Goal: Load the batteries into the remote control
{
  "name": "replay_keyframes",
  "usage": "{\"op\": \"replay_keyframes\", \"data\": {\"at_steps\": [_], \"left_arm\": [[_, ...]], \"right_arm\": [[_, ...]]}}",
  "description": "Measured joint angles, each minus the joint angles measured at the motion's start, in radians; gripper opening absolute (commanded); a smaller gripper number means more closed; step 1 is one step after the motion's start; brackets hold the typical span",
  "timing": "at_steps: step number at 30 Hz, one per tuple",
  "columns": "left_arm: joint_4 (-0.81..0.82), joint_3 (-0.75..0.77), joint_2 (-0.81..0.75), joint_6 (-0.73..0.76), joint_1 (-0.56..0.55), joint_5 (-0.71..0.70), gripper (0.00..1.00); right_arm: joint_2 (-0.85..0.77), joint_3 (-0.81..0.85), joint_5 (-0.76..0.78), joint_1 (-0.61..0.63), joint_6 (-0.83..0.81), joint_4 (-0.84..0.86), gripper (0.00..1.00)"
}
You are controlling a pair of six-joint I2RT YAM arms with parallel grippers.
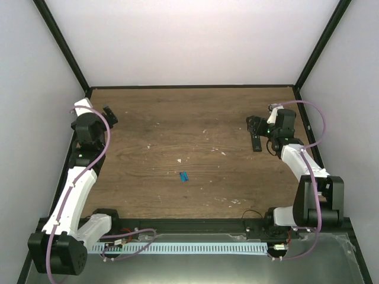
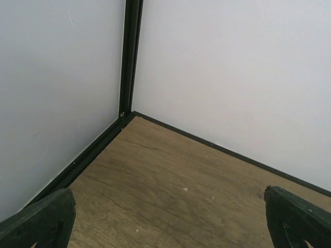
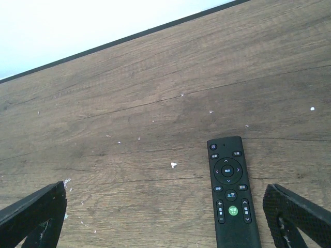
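1. Black fingers (image 3: 36, 217) of the right end effector (image 3: 165, 219) stand wide apart and grip nothing.
2. Between them on the wood lies the remote control (image 3: 230, 191), button side up, nearer the finger on the right of the wrist view and touching neither finger. Its power button points away from the camera, and its near end runs out of that view.
3. From above, this end effector hangs at the right side of the table (image 1: 177, 118), with the remote just beside it toward the near edge.
4. The left end effector (image 2: 168, 225) also has its fingers spread wide, with only bare wood between them. It faces the far left corner, where two white walls (image 2: 232, 77) meet at a black frame post (image 2: 132, 57).
5. The batteries (image 1: 185, 176) lie close together as one small blue patch near the middle of the table, somewhat toward the near edge, well apart from the remote and from both arms.
6. Small white specks (image 3: 174, 165) are scattered over the wood.
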Motion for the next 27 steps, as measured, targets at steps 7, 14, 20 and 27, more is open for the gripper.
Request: {"op": "replay_keyframes", "data": {"at_steps": [7,14,20,27], "left_arm": [[-0.008,-0.012,-0.01,-0.032,0.001,-0.042,1.0],[0.0,-0.027,-0.019,-0.101,0.015,-0.142,1.0],[0.075,-0.1,-0.044,-0.061,0.017,-0.17,1.0],[0.11,-0.117,-0.034,0.045,0.018,-0.077,1.0]], "right_arm": [[0.0,0.0,0.021,0.0,0.004,0.001,1.0],[0.0,0.0,0.074,0.0,0.009,-0.013,1.0],[0.0,-0.004,0.113,0.0,0.021,-0.025,1.0],[0.058,0.045,0.168,0.0,0.026,-0.114,1.0]]}}
